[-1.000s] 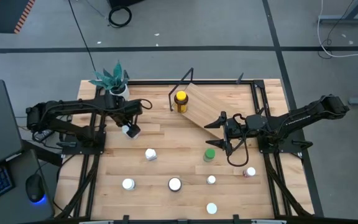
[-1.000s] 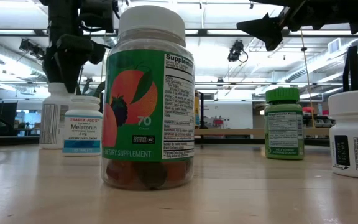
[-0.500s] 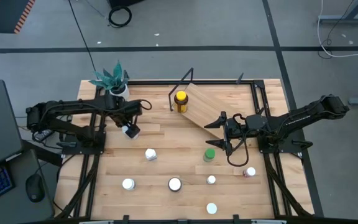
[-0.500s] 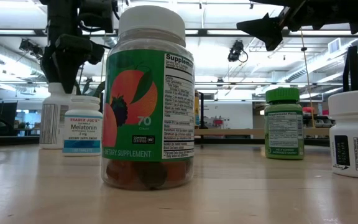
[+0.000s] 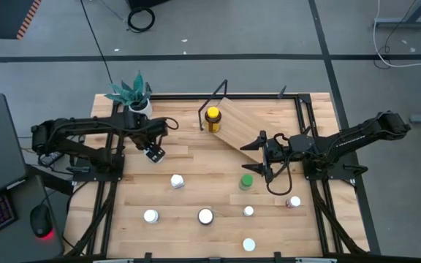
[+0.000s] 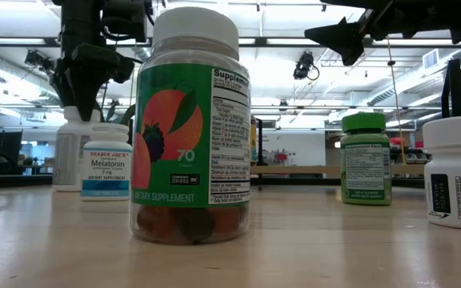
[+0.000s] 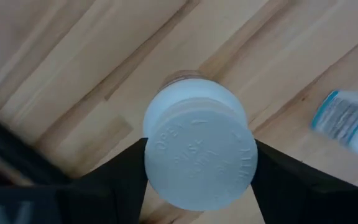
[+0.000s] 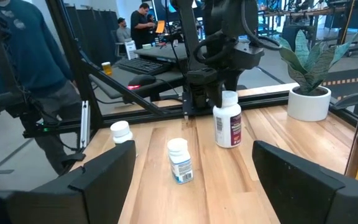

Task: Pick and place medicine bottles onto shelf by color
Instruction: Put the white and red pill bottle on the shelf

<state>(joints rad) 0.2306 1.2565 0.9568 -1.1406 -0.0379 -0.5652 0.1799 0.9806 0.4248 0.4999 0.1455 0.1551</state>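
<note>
The high camera is looking straight down on the whole worktop (image 5: 196,168). The low one is sitting at its surface, facing the room, very near a gummy bottle (image 6: 190,128). The right wrist camera is facing across toward the left arm; both are showing the white bottle (image 8: 228,119).

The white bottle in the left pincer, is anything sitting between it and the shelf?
Nothing visible on the bare planks between. The left pincer grips the white bottle near the plant; the shelf lies across the table, with only the amber bottle at its near end. The other bottles stand closer to the front.
</note>
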